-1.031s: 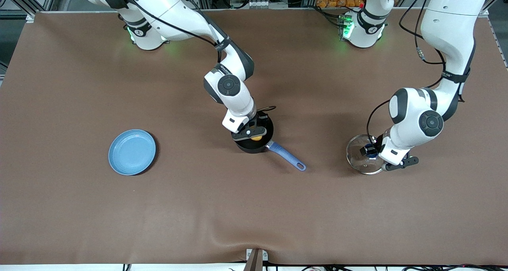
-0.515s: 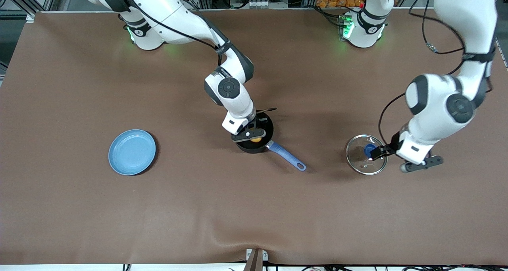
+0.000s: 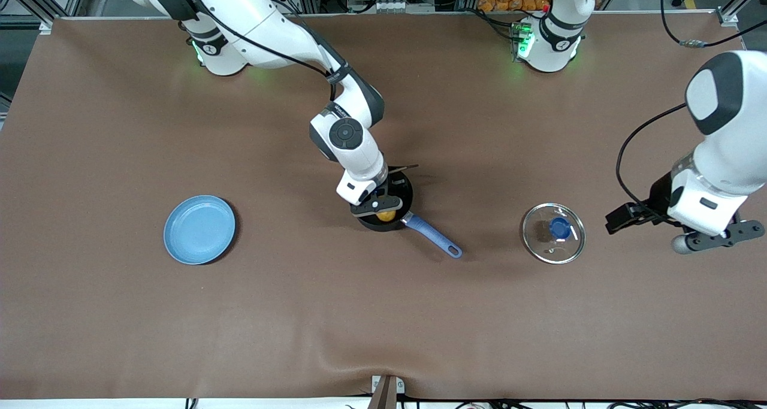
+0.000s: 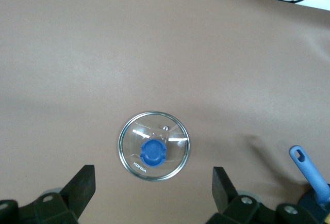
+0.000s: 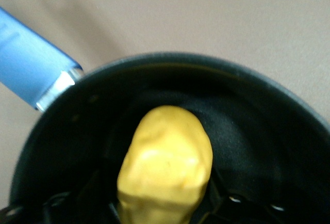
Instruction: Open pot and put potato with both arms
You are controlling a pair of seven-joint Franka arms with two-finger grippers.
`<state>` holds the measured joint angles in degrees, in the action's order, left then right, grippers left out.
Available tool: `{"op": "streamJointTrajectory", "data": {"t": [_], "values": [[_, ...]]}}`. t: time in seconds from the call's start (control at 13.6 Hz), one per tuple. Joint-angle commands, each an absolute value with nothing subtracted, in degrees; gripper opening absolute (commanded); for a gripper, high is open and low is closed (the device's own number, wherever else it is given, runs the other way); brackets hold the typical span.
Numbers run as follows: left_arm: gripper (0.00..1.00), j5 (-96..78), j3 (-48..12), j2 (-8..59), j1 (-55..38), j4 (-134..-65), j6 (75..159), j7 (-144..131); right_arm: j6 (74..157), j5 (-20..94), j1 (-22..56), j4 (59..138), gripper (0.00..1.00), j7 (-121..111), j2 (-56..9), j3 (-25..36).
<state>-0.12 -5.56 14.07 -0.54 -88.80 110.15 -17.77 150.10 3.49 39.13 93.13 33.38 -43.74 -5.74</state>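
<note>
Key relation: potato (image 5: 166,164) sits directly under the right pincer (image 3: 383,212), inside the mouth of the pot (image 3: 400,198), w/ pot walls ringing it all round in the right wrist view. Potato's long axis runs from the pincer out toward pot centre; the dark pincer tips flank its near end, opening to let it go. Can't tell if it touches the pot floor. Pot is mid-worktop, roughly centred between the long edges; its blue handle (image 3: 432,236) angles toward the front edge and the left arm's end. Right arm reaches from its base at the back edge, elbow bent, wrist pitched steeply down into the pot. Judgement: next move is just lifting straight up, min clearance from the rim. Lid (image 3: 553,233) lies flat on the worktop, knob up, toward the left arm's end, well apart from the pot. Left pincer (image 3: 623,217) is spread wide and empty, hanging over bare worktop beside the lid, nearer the short edge at that end. Left arm is nearer the lid, right arm nearer the pot.
</note>
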Motion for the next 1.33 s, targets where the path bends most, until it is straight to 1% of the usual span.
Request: {"op": "streamJointTrajectory", "data": {"t": [0.0, 0.15, 0.37, 0.52, 0.66, 0.88, 1.1, 1.25], "values": [[1.0, 1.7, -6.1, 9.6, -1.1, -88.0, 103.4, -17.1, 148.3, 2.4, 38.7, 91.6, 1.0, 33.7, -42.6, -5.4], [1.0, 1.6, -7.1, 9.3, -1.1, -84.6, 98.3, -17.1, 143.4, 1.7, 37.9, 90.1, 1.0, 32.9, -41.1, -5.4], [1.0, 1.8, -8.4, 7.7, -1.1, -84.6, 96.2, -17.7, 134.7, 2.0, 35.6, 89.5, 1.0, 30.6, -35.7, -5.6], [1.0, 1.7, -9.5, 6.4, -0.8, -84.6, 93.4, -17.0, 129.1, 2.0, 34.1, 89.2, 1.0, 30.1, -32.4, -5.7], [1.0, 1.7, -9.7, 5.1, -0.9, -84.6, 90.6, -17.6, 123.1, 2.5, 30.9, 89.2, 1.0, 24.7, -29.1, -5.8], [1.0, 1.3, -10.5, 1.2, -0.6, -87.0, 89.7, -16.9, 112.7, 2.6, 23.6, 89.2, 1.0, 22.9, -24.1, -5.6], [1.0, 0.9, -10.3, -3.3, -0.7, -92.6, 89.6, -16.6, 106.6, 2.5, 15.5, 89.1, 1.0, 16.3, -20.4, -5.6], [1.0, 0.8, -10.0, -4.4, -1.1, -93.3, 89.3, -16.6, 103.5, 2.5, 12.1, 89.2, 1.0, 12.7, -17.6, -5.5]]}}
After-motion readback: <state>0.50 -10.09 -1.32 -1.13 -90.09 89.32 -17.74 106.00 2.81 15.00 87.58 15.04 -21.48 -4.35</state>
